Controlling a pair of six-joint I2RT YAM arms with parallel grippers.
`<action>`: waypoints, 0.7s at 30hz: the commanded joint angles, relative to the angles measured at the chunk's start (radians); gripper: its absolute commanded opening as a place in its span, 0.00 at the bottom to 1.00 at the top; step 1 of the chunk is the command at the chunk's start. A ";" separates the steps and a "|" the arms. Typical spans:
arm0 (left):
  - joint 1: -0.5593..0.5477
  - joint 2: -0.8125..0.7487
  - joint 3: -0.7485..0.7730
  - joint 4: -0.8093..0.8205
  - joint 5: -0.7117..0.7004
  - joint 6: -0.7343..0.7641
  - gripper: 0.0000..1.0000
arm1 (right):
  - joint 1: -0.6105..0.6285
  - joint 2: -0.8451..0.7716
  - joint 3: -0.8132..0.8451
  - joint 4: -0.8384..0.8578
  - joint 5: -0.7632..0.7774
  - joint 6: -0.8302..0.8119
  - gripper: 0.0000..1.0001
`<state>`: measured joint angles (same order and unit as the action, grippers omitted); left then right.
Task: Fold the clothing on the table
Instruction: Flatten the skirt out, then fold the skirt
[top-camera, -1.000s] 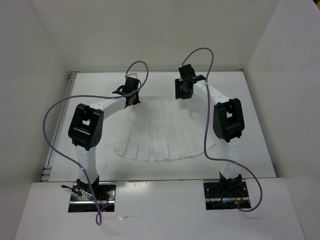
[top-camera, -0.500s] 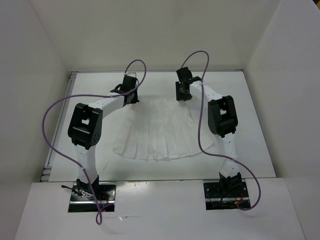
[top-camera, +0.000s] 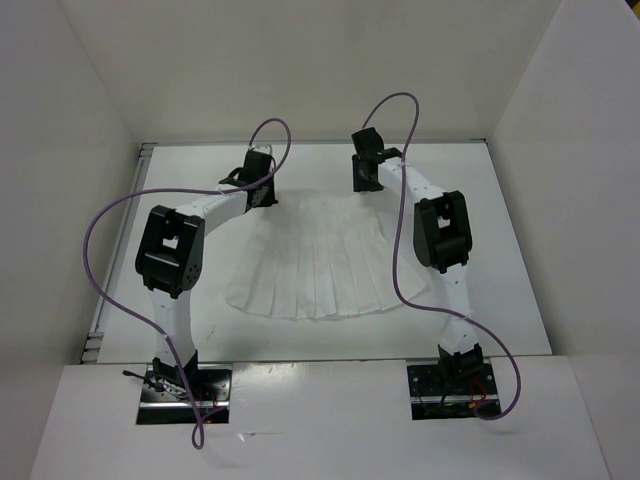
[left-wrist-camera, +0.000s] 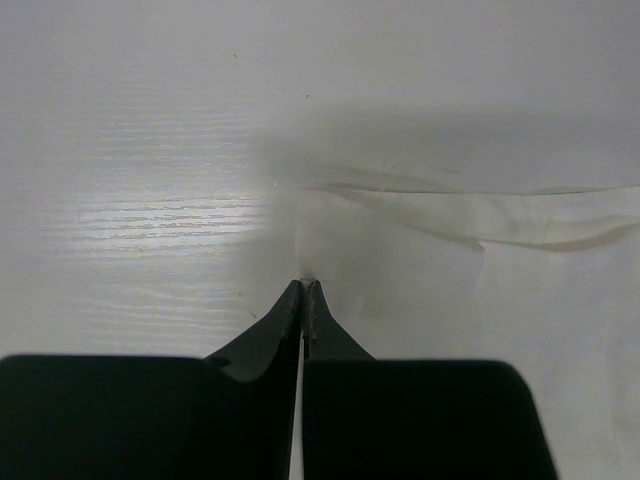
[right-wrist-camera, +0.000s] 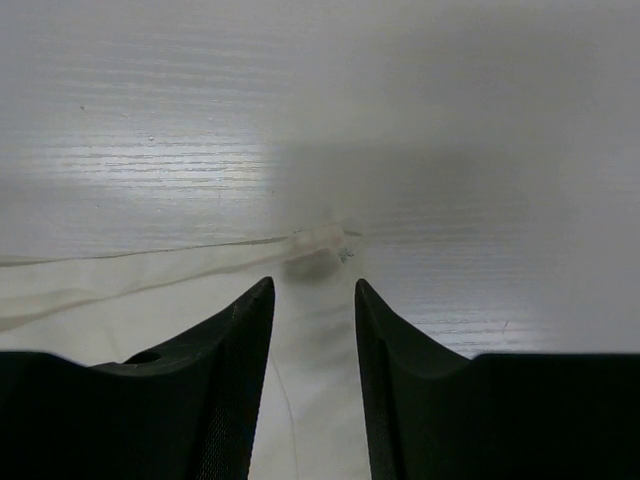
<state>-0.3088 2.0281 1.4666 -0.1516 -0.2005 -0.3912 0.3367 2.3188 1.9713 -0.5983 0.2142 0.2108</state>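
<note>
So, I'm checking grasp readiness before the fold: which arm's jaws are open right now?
The right arm: its jaws stand apart over the far right corner of the clothing. On the left arm they are pressed together, with no gap, at the far left corner.

Nothing to read at the moment: no lettering, label, brand or number shows on the clothing (top-camera: 318, 270) or on the table (top-camera: 510, 250), and both wrist views, close in ahead of the fingers, give only plain white surfaces.
</note>
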 joint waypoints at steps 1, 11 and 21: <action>0.007 0.033 0.047 0.011 0.019 0.018 0.00 | -0.011 0.005 0.038 0.002 0.040 -0.017 0.43; 0.007 0.053 0.066 0.000 0.029 0.018 0.00 | -0.030 0.068 0.051 -0.020 -0.033 -0.017 0.45; 0.026 0.083 0.086 -0.009 0.048 0.017 0.00 | -0.062 0.088 0.015 -0.020 -0.164 -0.008 0.01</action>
<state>-0.3019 2.0861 1.5078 -0.1665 -0.1780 -0.3878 0.2920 2.3848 1.9854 -0.6041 0.1143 0.1986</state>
